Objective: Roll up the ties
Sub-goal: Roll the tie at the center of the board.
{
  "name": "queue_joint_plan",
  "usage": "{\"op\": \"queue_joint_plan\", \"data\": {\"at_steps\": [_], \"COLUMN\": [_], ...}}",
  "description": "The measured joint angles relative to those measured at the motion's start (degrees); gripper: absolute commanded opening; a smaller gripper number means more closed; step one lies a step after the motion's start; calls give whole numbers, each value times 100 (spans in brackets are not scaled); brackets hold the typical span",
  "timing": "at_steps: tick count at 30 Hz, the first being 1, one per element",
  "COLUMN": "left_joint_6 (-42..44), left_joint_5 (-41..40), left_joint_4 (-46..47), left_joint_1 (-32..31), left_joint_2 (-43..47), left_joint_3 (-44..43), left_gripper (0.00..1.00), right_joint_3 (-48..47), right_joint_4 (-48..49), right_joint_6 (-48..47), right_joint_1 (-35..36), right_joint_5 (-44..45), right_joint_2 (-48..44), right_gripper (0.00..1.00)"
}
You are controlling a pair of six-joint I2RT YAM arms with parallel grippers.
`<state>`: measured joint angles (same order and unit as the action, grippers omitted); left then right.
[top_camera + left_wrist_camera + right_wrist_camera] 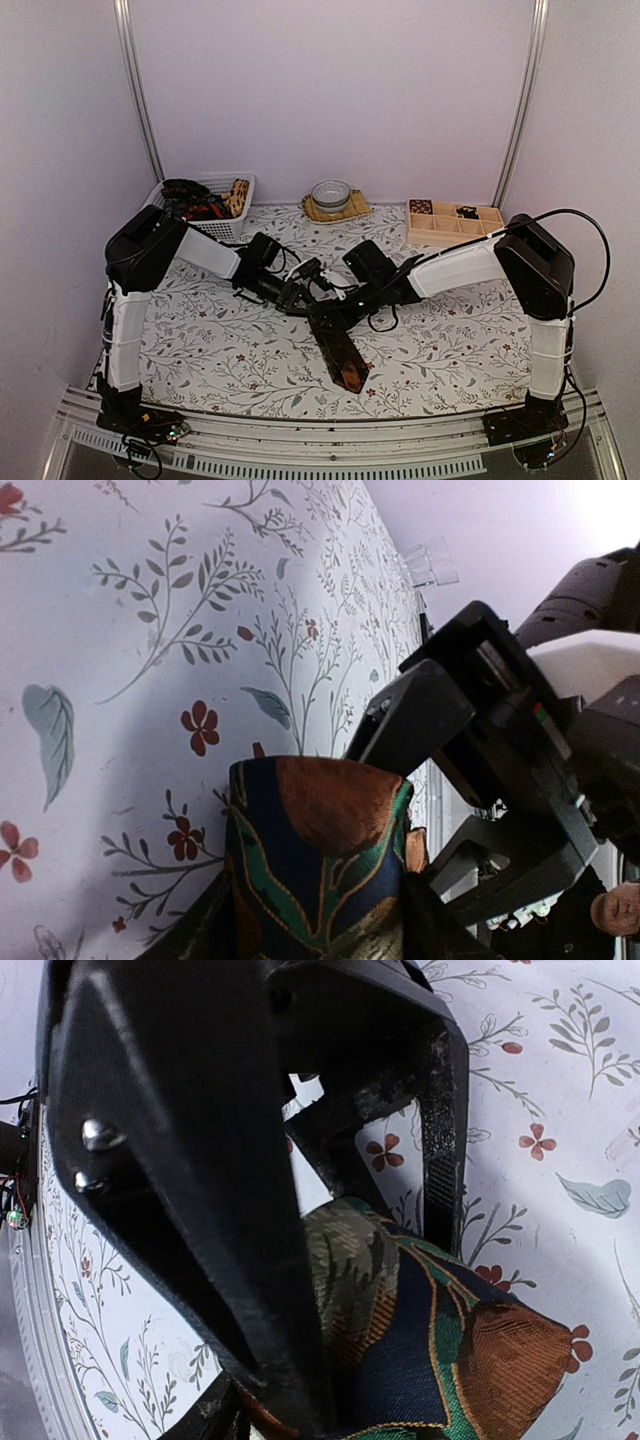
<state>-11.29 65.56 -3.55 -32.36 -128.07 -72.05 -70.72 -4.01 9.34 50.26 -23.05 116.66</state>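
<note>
A dark tie with red-brown and green patterning lies on the flowered tablecloth, its pointed tip toward the near edge. Its far end is rolled up at the centre, where both grippers meet. In the left wrist view the roll stands between my left gripper's dark fingers, which press against both of its sides. My right gripper is shut on the same roll from the other side. From above, the left gripper and right gripper sit close together.
A white basket holding more ties stands at the back left. A bowl on a mat sits at the back centre. A wooden compartment box is at the back right. Black cables loop near both wrists.
</note>
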Motion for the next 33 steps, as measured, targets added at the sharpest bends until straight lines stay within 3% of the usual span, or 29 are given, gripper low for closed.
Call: {"op": "queue_joint_plan", "data": {"at_steps": [5,8,15,24,33], "left_joint_6": [31,57,153,275,511], "left_joint_5": [-2,-26,-94,-544,-1596], "left_joint_4": [4,4,-4,-61,-262], "left_joint_1": [-4,-4,-7,-105,-435], "left_joint_2": [-48,-48,-15,238,741], "left_joint_3": [15,22,85,192,297], "left_gripper": [45,35,22,23,23], "right_joint_3": [22,24,31,79,533], "right_joint_4": [17,17,17,63,-181], "right_joint_6": [-15,-15,-13,46,122], "right_joint_1": [0,0,0,-7,-118], "right_joint_5": [2,9,55,238,426], "right_joint_2": [0,0,-2,-9,-507], "right_gripper": [50,50,52,63,69]}}
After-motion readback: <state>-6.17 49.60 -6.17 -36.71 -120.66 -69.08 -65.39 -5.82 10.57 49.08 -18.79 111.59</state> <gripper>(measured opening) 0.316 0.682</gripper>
